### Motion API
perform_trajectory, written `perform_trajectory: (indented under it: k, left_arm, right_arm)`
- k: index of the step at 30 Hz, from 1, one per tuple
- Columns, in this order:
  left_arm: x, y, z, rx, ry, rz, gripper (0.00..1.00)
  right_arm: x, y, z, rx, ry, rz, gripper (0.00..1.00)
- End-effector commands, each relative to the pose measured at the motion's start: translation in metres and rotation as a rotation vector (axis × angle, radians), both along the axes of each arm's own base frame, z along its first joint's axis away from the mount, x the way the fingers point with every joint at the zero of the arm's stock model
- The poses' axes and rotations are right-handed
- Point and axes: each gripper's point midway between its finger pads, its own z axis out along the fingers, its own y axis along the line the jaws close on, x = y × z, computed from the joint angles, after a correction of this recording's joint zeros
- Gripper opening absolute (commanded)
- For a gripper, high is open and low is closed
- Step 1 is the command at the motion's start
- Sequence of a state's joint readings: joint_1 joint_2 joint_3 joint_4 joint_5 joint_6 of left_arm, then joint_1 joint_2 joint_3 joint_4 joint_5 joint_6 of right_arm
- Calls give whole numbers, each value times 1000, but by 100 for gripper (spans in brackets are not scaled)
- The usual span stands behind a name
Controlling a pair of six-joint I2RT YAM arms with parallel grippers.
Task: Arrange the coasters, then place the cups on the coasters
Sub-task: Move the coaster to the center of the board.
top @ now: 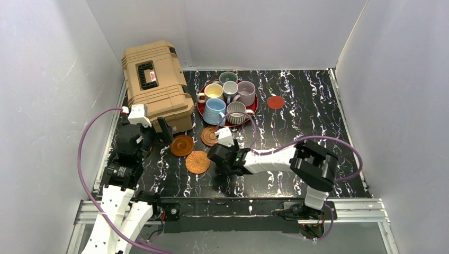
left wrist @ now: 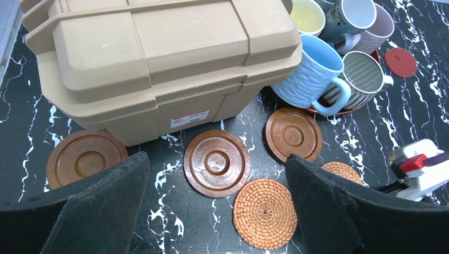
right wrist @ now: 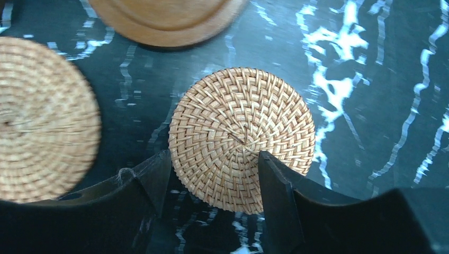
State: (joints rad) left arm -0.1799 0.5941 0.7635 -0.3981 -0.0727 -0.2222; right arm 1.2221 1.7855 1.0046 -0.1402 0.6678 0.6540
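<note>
Right gripper (right wrist: 213, 161), jaws half apart astride a woven coaster (right wrist: 241, 127); coaster held. Arranging step in hand. Next move calls for carrying it on and setting it down.

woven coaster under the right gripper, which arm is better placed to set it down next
Right. The right gripper holds that woven coaster low over the table, jaws either side of its near edge. The left gripper, open and empty, sits by the tan case above a wooden coaster, farther away.
</note>
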Motion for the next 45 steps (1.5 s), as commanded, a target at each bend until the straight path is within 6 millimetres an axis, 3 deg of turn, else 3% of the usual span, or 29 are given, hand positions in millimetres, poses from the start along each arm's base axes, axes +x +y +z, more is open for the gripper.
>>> perform_trajectory:
  k: [1,8,13,16,20,33,45]
  left_arm:
    - [-2,3,3,2,-5,16,99]
    - [-2,4,4,1,-7,20,99]
    - [-2,3,4,-1,-9,20,99]
    - [-3,4,5,-1,-15,22,99]
    - [-5,6,7,3,-21,31,99]
    - [-3,6,4,4,-7,31,99]
    - [-3,4,4,0,-8,23,99]
  right_arm:
    - [9,-53,-2,-44,18,-127,69]
    - [28,-109,3,-41,23,-253,70]
    - [41,-136,19,-30,-2,-312,73]
    - [44,-138,34,-13,-20,-299,80]
    - [43,-141,49,-11,-28,-302,98]
    - [26,-153,25,-17,77,-360,98]
    - [8,-144,-7,12,188,-351,98]
